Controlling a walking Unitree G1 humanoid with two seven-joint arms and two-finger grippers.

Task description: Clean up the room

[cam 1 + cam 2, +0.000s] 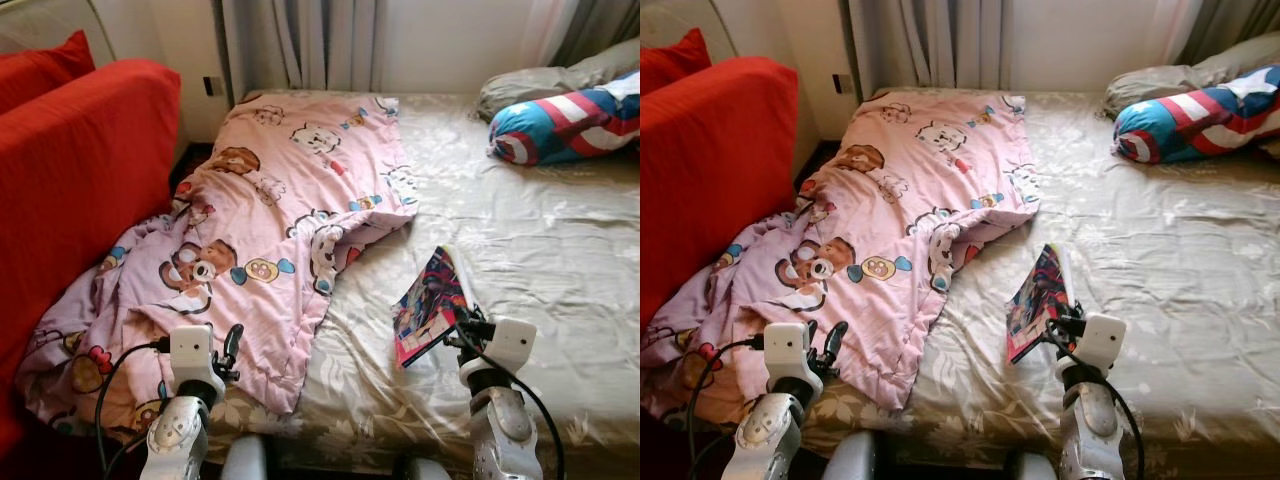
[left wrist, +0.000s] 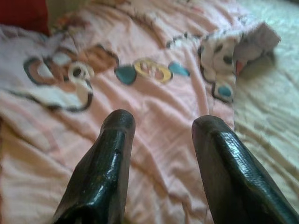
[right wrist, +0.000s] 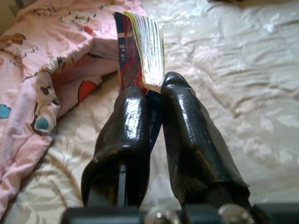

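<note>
A colourful book [image 1: 430, 302] is lifted on edge above the bed's beige sheet [image 1: 540, 250], and my right gripper [image 3: 153, 93] is shut on its lower corner, pages fanned upward [image 3: 148, 44]. A pink cartoon-print blanket [image 1: 260, 230] lies crumpled over the bed's left side and spills toward the floor. My left gripper [image 2: 161, 123] hovers open just over that blanket near the bed's front left edge, nothing between its fingers.
A red sofa [image 1: 70, 190] stands close on the left, touching the blanket. A star-and-stripe bolster [image 1: 565, 120] and a grey pillow [image 1: 545, 85] lie at the bed's far right. Curtains [image 1: 300, 45] hang behind the bed.
</note>
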